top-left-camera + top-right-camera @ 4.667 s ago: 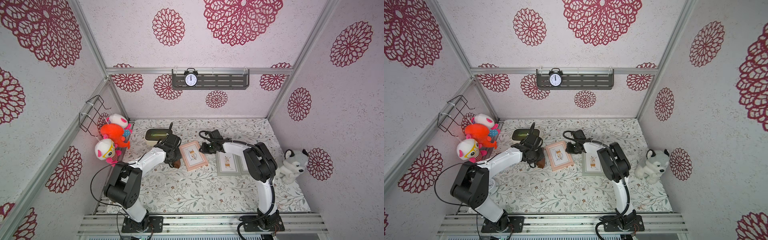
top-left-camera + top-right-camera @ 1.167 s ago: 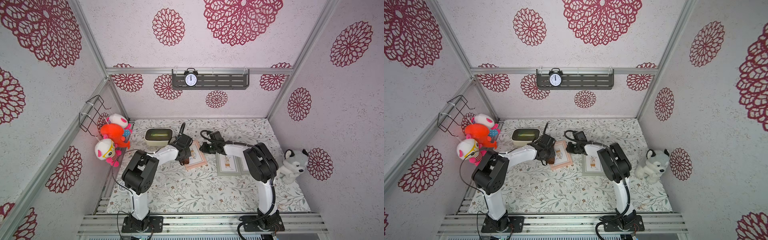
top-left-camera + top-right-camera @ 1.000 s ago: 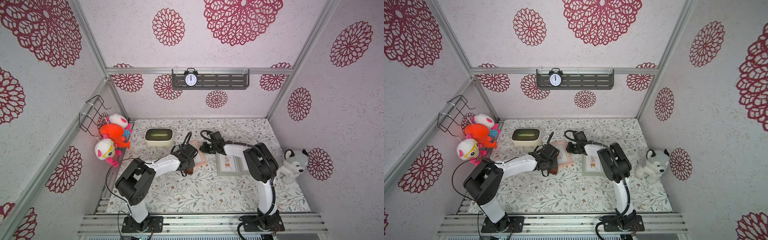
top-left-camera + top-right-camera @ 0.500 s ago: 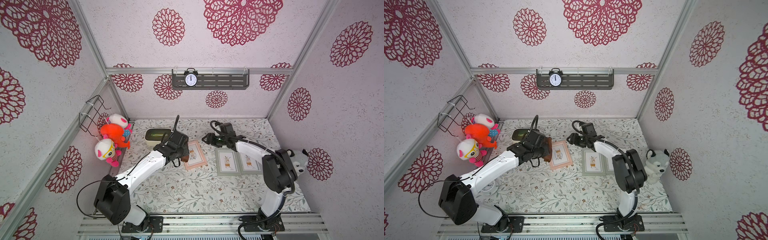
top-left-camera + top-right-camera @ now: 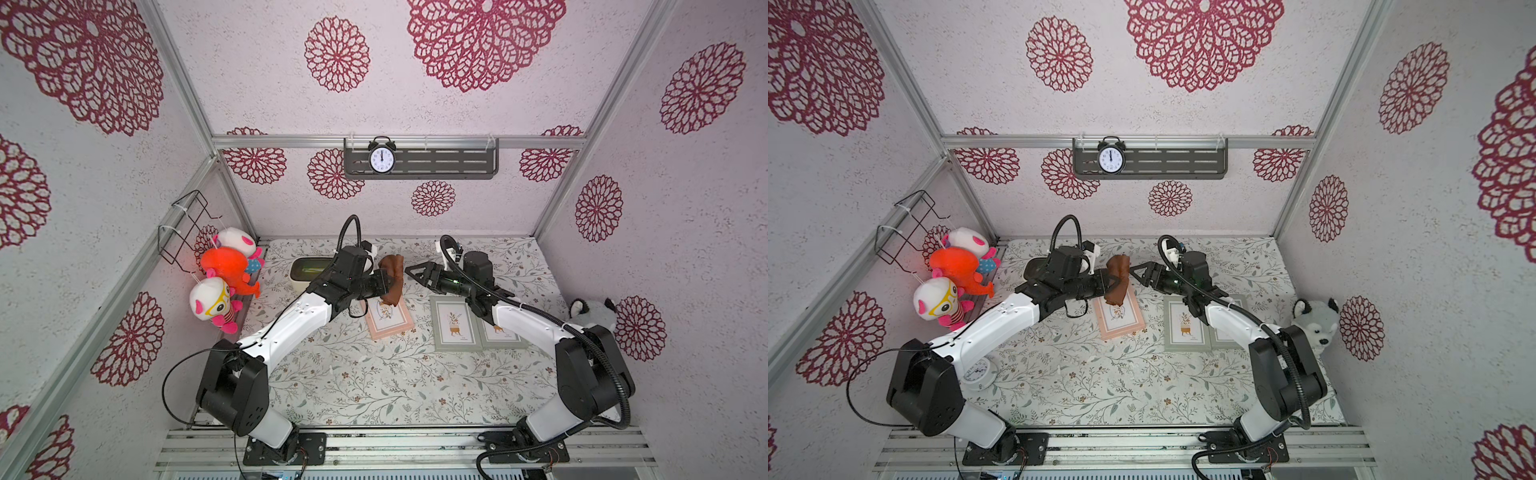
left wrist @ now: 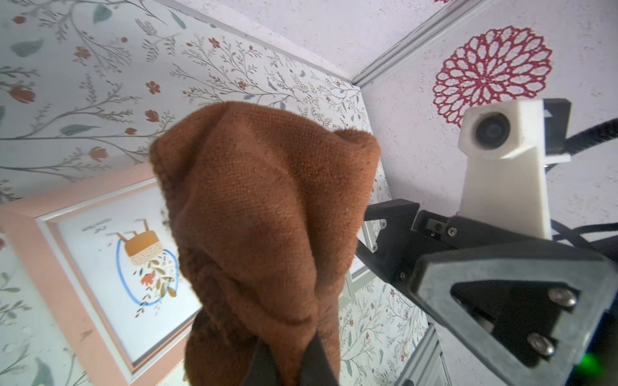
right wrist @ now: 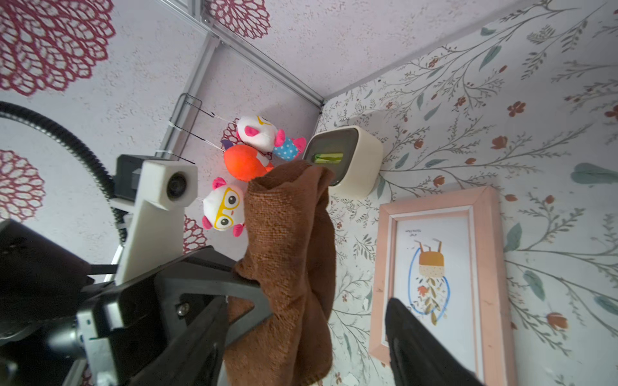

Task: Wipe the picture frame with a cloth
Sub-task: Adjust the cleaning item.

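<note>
The brown cloth [image 5: 393,277] [image 5: 1118,283] hangs in the air above the far end of the pink picture frame [image 5: 390,320] [image 5: 1120,318], which lies flat on the floral table. My left gripper [image 5: 381,282] [image 6: 289,362] is shut on the cloth [image 6: 267,217], pinching its lower folds. My right gripper [image 5: 411,275] [image 7: 311,334] is raised and open, its jaws facing the cloth [image 7: 291,250] from close by. Whether it touches the cloth I cannot tell. The pink frame [image 7: 434,267] lies beyond the right fingers.
Two grey-green frames [image 5: 455,324] [image 5: 500,334] lie side by side under the right arm. A cream box [image 5: 303,270] sits at the back left, near hanging plush toys [image 5: 226,270]. A husky plush [image 5: 592,311] leans on the right wall. A small white clock [image 5: 978,372] lies under the left arm.
The left gripper has lifted the cloth from the pink frame's left side and swung it toward the right arm. The right gripper has risen from the frame's right edge and opened.
</note>
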Robot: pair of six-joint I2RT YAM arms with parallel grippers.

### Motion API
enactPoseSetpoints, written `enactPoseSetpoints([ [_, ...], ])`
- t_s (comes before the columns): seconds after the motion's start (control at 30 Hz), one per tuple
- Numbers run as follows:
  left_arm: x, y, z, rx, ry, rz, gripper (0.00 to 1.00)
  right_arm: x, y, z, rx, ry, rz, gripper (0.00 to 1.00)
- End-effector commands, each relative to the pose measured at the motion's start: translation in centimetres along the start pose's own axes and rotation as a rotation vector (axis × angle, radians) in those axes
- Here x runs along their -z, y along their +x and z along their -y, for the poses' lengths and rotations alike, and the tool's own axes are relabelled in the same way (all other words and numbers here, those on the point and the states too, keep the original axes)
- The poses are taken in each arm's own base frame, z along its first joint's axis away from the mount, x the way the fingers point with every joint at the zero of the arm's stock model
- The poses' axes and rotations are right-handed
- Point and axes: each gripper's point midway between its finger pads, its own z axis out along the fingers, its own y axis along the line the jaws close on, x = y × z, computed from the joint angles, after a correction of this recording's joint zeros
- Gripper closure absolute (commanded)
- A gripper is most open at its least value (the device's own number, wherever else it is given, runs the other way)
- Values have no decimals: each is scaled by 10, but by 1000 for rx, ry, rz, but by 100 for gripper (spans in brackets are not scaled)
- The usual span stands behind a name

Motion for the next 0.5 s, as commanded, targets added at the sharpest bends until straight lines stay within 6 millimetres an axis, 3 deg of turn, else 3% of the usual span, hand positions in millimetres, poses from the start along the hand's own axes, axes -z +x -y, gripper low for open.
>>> enactPoseSetpoints([
  [0.0,0,-10,28,-34,135,20,100,1,-12,-27,-31,-124,29,25],
  [0.27,2,-5,44,-52,243,6,100,-10,-13,-25,-158,-170,13,26],
  [0.47,8,-6,59,-65,334,15,100,-12,-15,-37,-246,-275,8,28],
])
